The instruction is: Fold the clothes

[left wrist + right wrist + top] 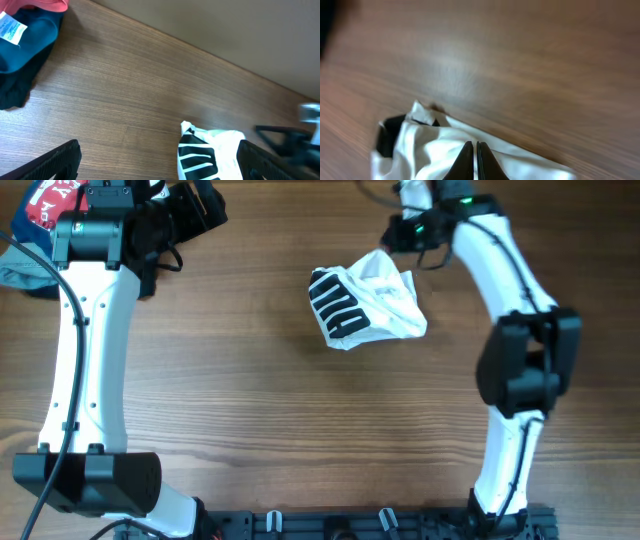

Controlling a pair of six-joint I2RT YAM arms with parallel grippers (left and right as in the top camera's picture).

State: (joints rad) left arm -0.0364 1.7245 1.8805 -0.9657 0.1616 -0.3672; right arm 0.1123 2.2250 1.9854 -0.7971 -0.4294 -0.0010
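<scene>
Wood-grain worktop (250, 380) fills every view, and the white garment (375, 305) lies on it as a crumpled heap toward the far side, a little right of centre. It is near the right gripper (474, 150) and well apart from the left gripper (159, 150).

The cloth looks thin and limp to me. It should be light and have no stiffness, so it will drape and slide on the wood rather than hold a shape. I expect any single pinch to lift only a corner and drag the rest. I would rather take it at two spread points on an outer edge or hem, one per arm, than in the bunched middle.

As it lies, the long axis of the heap runs roughly left to right in the overhead view, tilted slightly. The black bar print (335, 305) is on the left end, and plain white folds are on the right. One peak of cloth points toward the far edge, at the right gripper. I cannot make out which edge is the collar or hem.

My right jaws are closed to a sliver directly over white fabric. I cannot tell whether they pinch a fold. My left jaws stand wide open with nothing between them, facing the garment from the left, beside a pile of red and teal clothing (30, 230).
</scene>
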